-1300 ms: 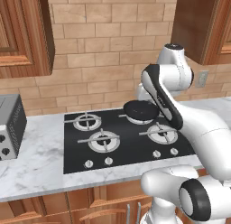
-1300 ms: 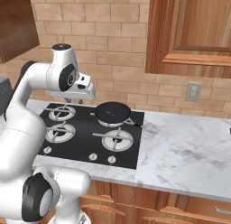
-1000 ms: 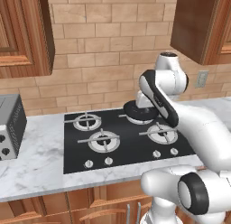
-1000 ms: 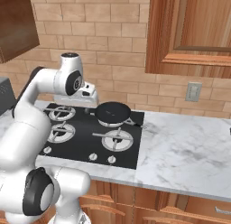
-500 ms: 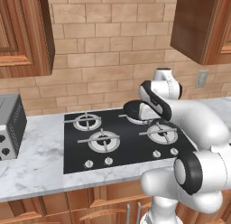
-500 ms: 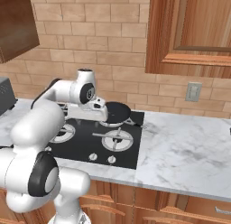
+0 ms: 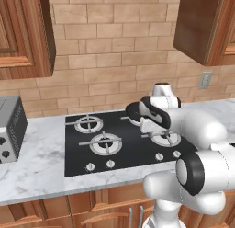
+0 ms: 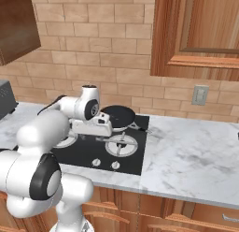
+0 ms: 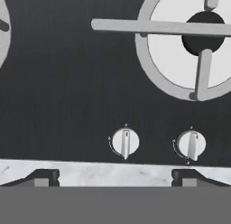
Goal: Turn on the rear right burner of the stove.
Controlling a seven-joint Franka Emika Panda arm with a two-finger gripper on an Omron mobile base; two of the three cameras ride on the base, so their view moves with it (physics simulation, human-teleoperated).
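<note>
Two white knobs (image 9: 126, 143) lie just ahead of our tool (image 9: 115, 175), which hangs released over the stove (image 7: 124, 149) front, presumably to pick the control for the rear right burner (image 8: 118, 117), which sits under a dark pan behind them.

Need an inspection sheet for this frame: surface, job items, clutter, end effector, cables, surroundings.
Surface: marble counter, bare to the right of the stove.
Job's things: stove black, flat; rear right burner sits under a dark pan; two white knobs show in the hand view, pointers upright.
Clutter: toaster oven at far left.
End effector: above the front edge near the knobs, fingertips apart, holding nothing.
Cables: nothing seen.
Surroundings: brick wall, wooden cabinets, wall outlet.
</note>
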